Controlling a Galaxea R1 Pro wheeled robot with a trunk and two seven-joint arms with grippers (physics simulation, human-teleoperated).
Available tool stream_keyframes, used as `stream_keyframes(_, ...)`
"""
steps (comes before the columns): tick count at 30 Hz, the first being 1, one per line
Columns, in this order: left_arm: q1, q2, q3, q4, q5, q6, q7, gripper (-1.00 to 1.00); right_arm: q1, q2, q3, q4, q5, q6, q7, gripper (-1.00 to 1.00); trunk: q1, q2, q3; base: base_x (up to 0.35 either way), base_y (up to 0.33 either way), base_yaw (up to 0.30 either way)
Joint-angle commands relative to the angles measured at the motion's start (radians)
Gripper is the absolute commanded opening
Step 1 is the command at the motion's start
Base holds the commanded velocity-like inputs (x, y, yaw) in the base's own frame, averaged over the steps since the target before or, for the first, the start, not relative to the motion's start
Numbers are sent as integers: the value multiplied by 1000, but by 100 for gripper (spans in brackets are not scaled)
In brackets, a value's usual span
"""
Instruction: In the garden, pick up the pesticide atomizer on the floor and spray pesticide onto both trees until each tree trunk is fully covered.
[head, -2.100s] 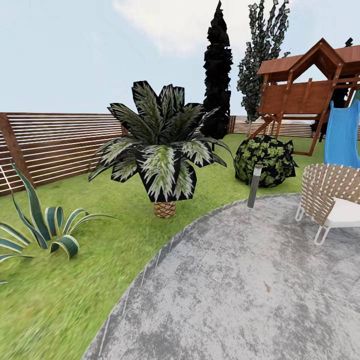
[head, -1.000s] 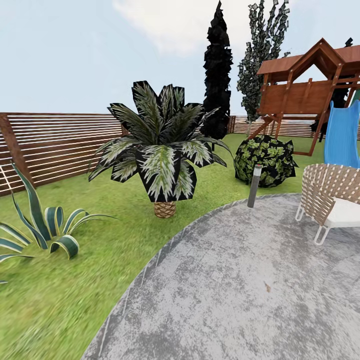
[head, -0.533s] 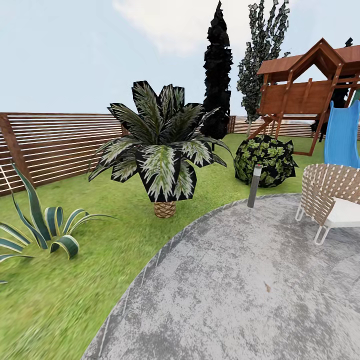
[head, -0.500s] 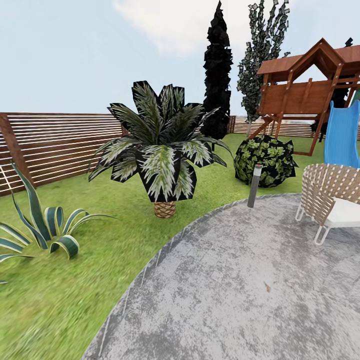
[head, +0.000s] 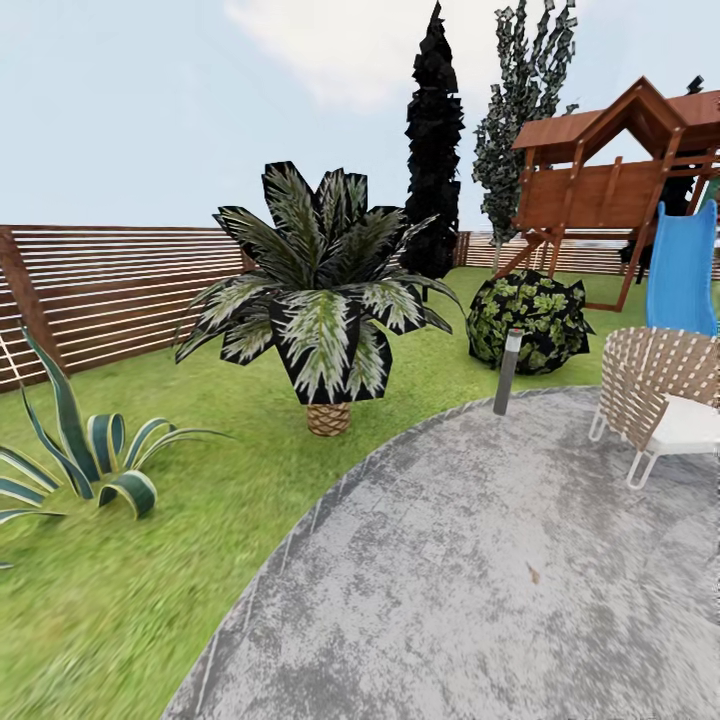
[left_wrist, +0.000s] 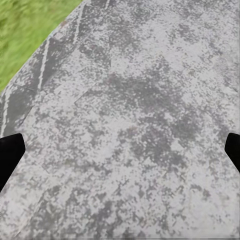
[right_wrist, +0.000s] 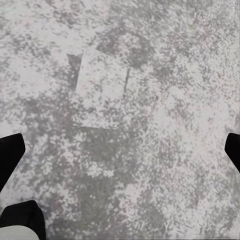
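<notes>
The pesticide atomizer is out of view, but two tall trees are in view. The head view looks over the garden: the green grass floor (head: 190, 430) runs back to a brown slatted fence (head: 120, 285). My left gripper (left_wrist: 120, 152) hangs open over the grey paving, its dark fingertips (left_wrist: 10, 156) wide apart with nothing between them. My right gripper (right_wrist: 120, 152) is open in the same way above the paving, empty, with one black fingertip (right_wrist: 10, 155) at each side of its view.
A grey round patio (head: 480, 560) lies ahead. A palm-like plant (head: 325, 300) and a striped agave (head: 90, 455) stand on the grass. A round bush (head: 528, 322), a short lamp post (head: 508, 372), a wicker chair (head: 665, 395), a wooden playset (head: 625, 170) with a blue slide and dark cone trees (head: 435, 150) are at the right.
The whole head view has slid a few pixels to the left, so the camera has turned slightly right. Nothing in the garden has moved.
</notes>
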Motion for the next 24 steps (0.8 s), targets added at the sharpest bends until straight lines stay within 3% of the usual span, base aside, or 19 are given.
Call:
stream_keyframes(1, 0, 0, 0, 1, 0, 0, 0, 100, 0, 0, 0, 0, 0, 0, 0, 100, 0, 0, 0, 0, 0, -142)
stream_keyframes(24, 0, 0, 0, 12, -1, -1, 0, 100, 0, 2, 3, 38, 0, 0, 1, 100, 0, 0, 0, 0, 0, -280)
